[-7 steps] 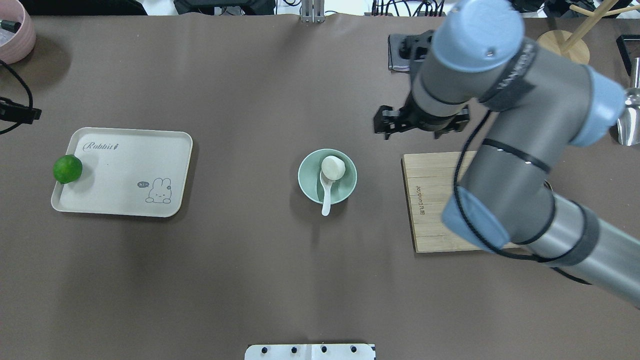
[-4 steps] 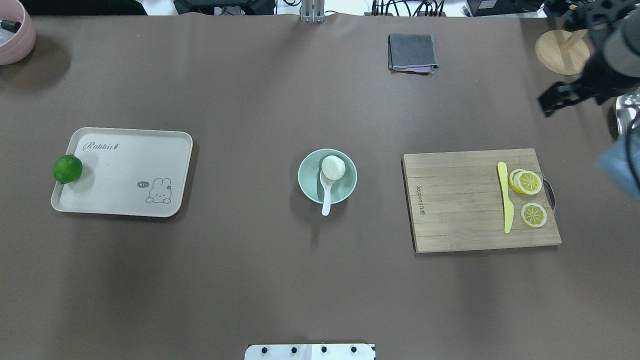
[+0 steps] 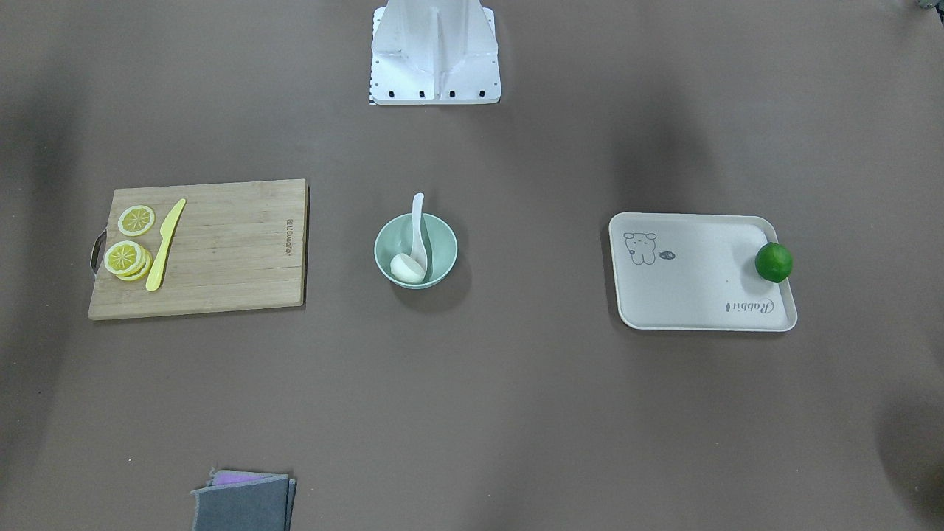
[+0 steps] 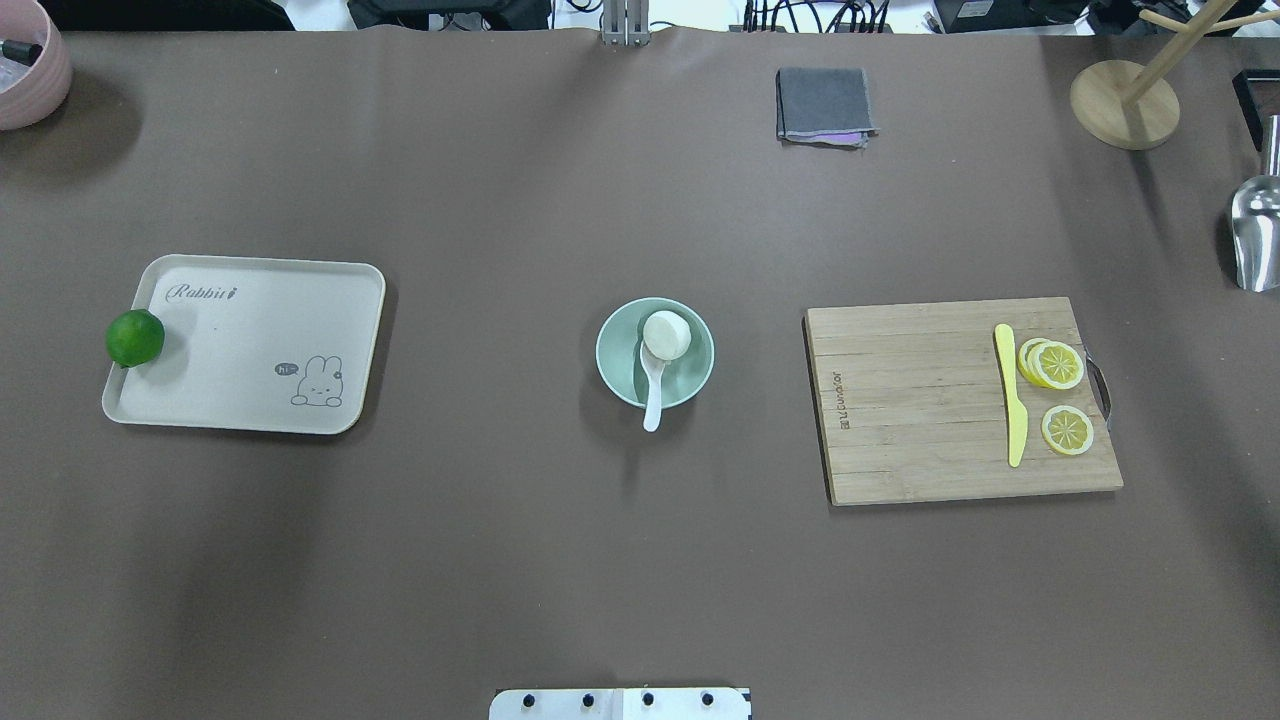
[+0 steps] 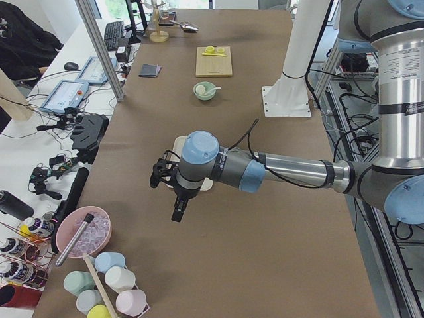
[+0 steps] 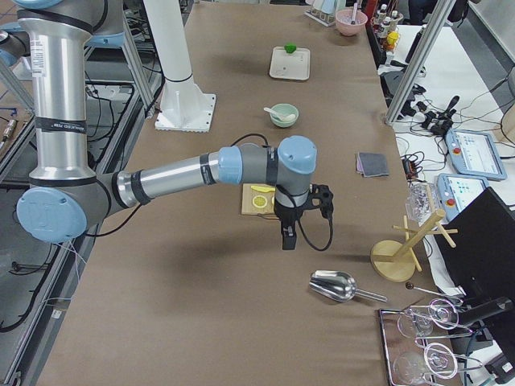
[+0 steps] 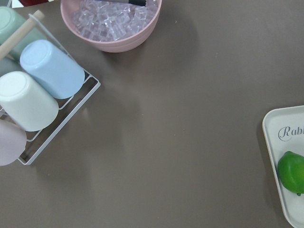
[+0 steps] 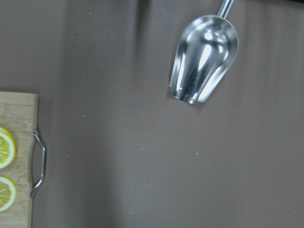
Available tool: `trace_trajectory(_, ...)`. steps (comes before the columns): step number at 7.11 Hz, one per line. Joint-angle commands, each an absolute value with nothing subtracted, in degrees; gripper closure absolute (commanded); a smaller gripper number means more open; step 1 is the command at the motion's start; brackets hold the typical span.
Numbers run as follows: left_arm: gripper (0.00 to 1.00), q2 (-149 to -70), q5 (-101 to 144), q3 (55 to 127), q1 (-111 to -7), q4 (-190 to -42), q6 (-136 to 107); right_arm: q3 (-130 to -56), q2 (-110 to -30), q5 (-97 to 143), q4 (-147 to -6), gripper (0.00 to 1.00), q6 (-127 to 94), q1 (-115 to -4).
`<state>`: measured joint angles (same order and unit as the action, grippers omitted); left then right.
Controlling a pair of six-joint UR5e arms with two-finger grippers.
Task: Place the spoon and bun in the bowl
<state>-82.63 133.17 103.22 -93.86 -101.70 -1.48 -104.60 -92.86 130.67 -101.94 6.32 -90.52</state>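
**Bun and spoon lying in the bowl, both arms hanging far off to the sides**

The bowl (image 4: 606, 352) is standing at the middle of the desk (image 4: 500, 560). The bun (image 4: 666, 334) is sitting inside it, in the half farther from the robot. The spoon (image 4: 652, 392) is lying with its scoop inside the bowl, right against the bun. Its handle is leaning on the rim nearest the robot and sticking out past it.

To the robot's left of the bowl, well apart from it, a tray (image 4: 250, 400) is lying flat. A lime (image 4: 135, 338) is resting at the tray's edge farthest from the bowl. To the robot's right of the bowl, a board (image 4: 910, 420) is carrying a knife (image 4: 1013, 395) and lemon slices (image 4: 1058, 366) at its end farthest from the bowl. Beyond the bowl, away from the robot and a little to its right, a folded cloth (image 4: 823, 102) is lying.

The left claw (image 5: 177, 214) is hanging over the desk with its fingers pointing down, far out past the tray from the bowl. The right claw (image 6: 288, 241) is hanging the same way on the other side of the bowl, out past the board and near a metal scoop (image 6: 334, 285). Each claw is showing only in a side view, so I cannot tell whether either one is spread or closed.
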Motion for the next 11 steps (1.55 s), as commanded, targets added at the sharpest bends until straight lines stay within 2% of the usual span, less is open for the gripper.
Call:
trace_trajectory(1,0.02,-82.0,133.3,101.6,-94.3,-101.1,-1.1,-96.3,-94.8,132.0,-93.7,0.00,10.8,-93.6)
trace_trajectory(4,0.02,-81.4,133.2,101.5,-94.1,-101.0,-1.8,-95.9,-93.7,132.7,-93.6,0.00,2.5,-93.6)
trace_trajectory(7,0.02,-82.3,133.4,102.0,-91.8,-101.8,-11.1,-95.9,-93.7,134.7,-93.6,0.00,2.3,-93.6)
trace_trajectory(11,0.02,-83.1,133.1,101.6,-91.7,-101.8,-10.8,-95.8,-93.7,136.7,-93.5,0.00,2.3,-93.6)
